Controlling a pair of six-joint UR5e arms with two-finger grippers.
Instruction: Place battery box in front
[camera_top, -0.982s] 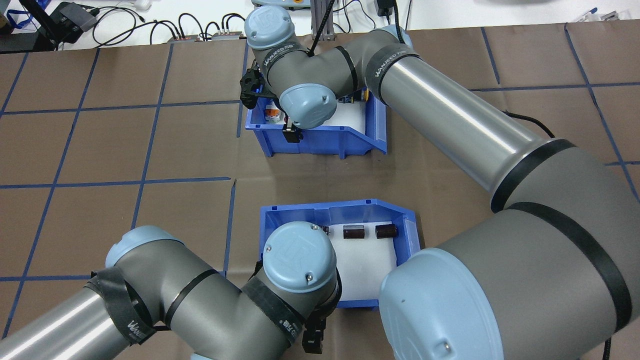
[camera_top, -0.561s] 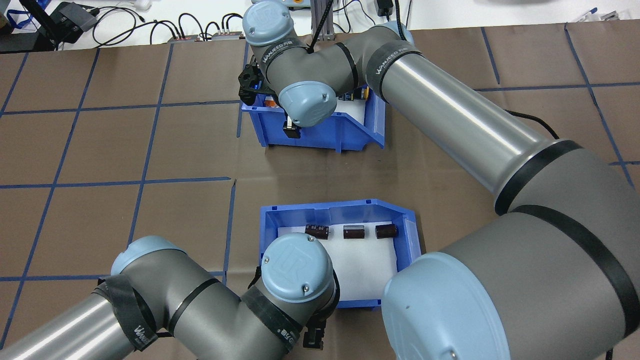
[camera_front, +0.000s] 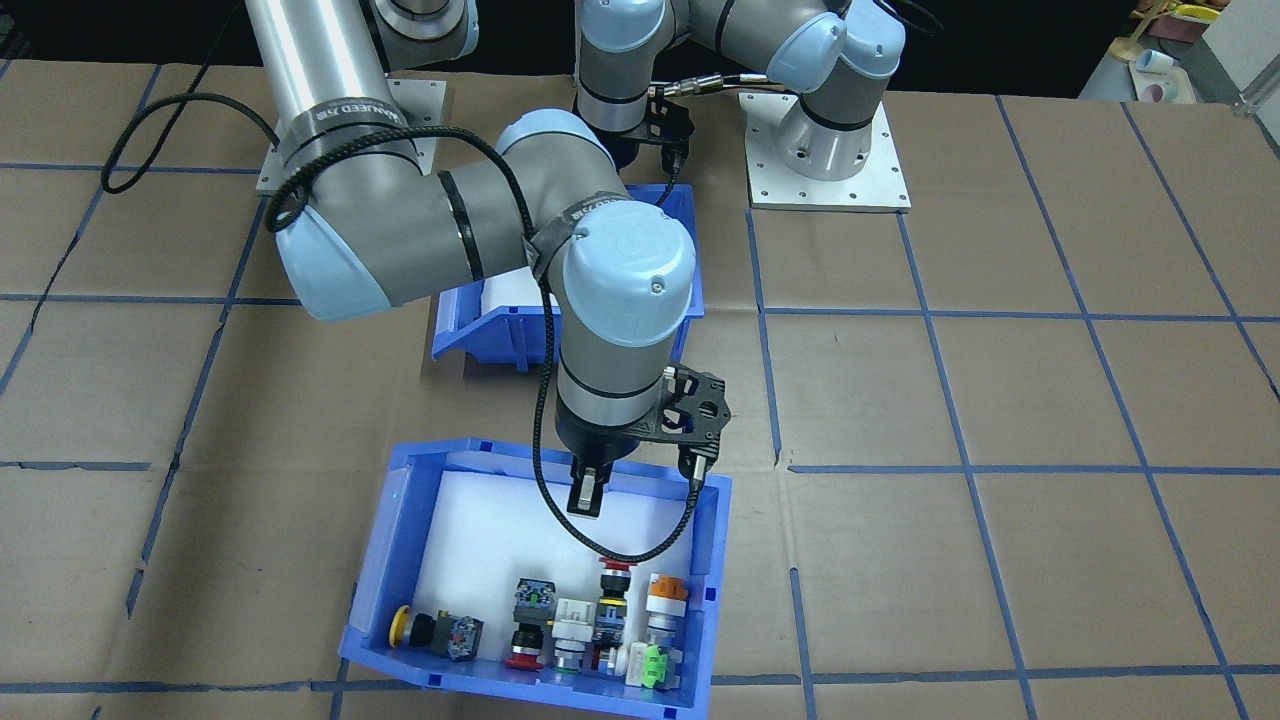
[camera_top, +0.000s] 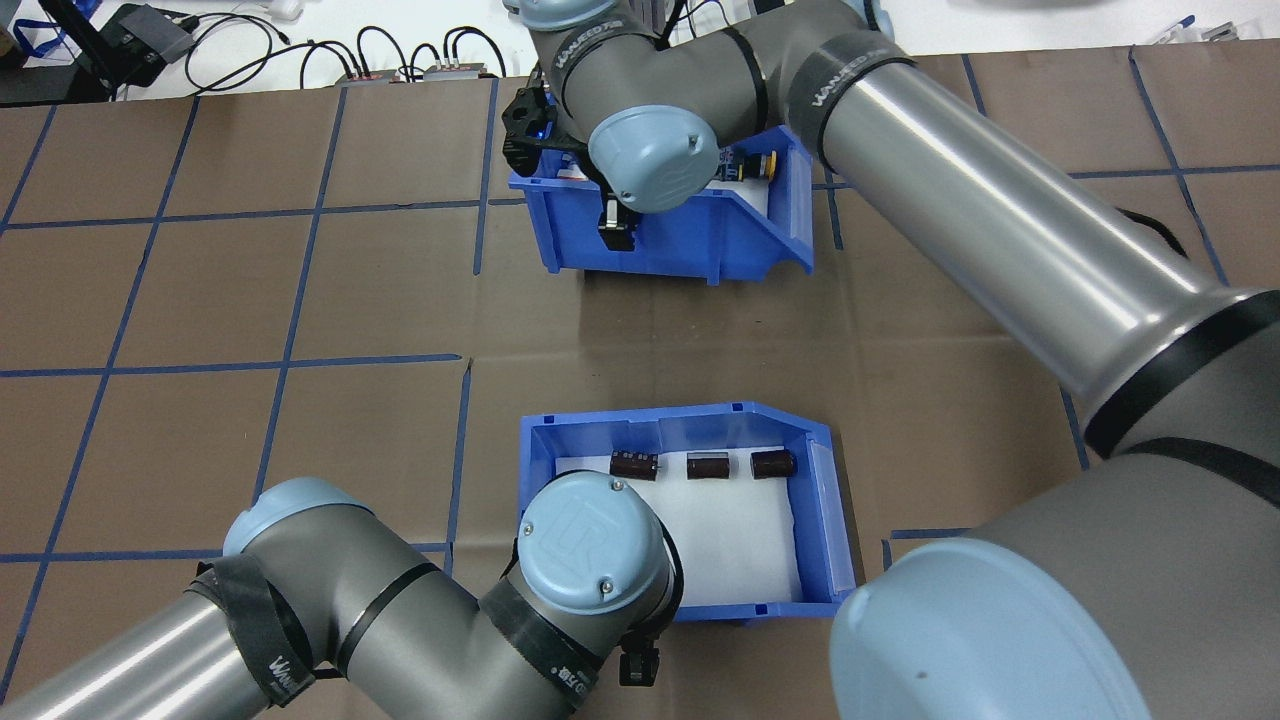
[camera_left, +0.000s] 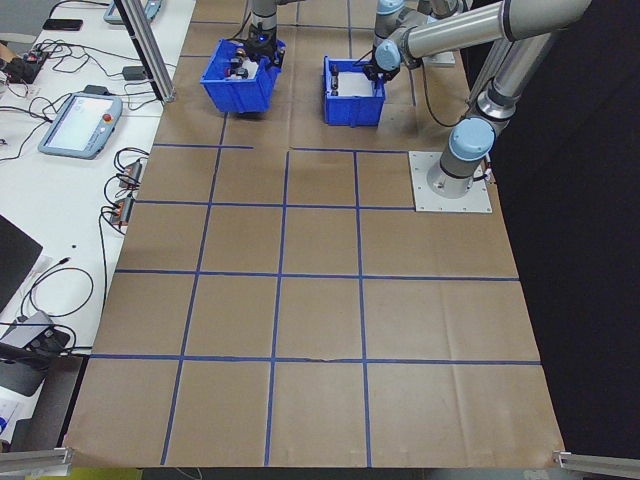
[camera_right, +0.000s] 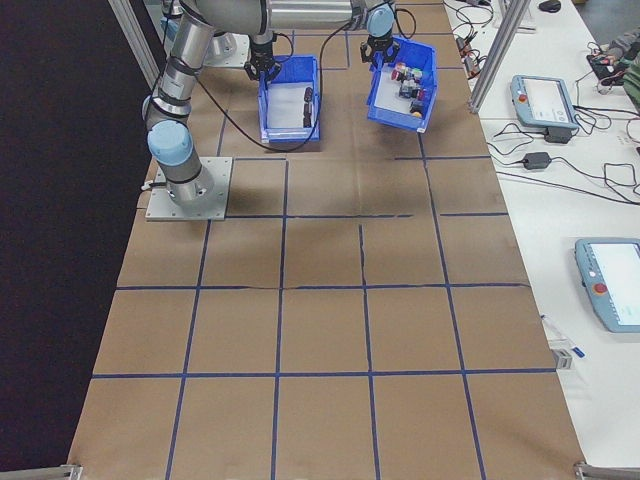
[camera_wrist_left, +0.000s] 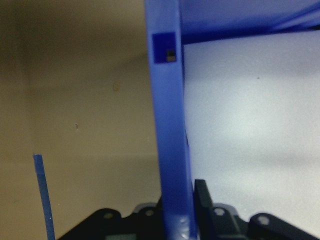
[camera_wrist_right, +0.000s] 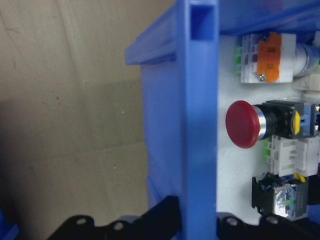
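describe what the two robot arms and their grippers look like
Both arms have shiny silver tubes, grey joint housings and pale blue round caps. Black straps with white lettering wrap the links, and a black cable runs along the right arm. The left arm looks the same. The right gripper and left gripper are black.

The battery box (camera_top: 690, 505) is sitting flat on the desk (camera_top: 200, 300), on the robot's side of the other blue bin (camera_top: 680, 230) and well apart from it. It is a blue plastic bin showing a white foam floor, with one corner of its far wall cut away on a slope. Three small dark cylinders (camera_top: 705, 466) are lying in a row along its far wall.
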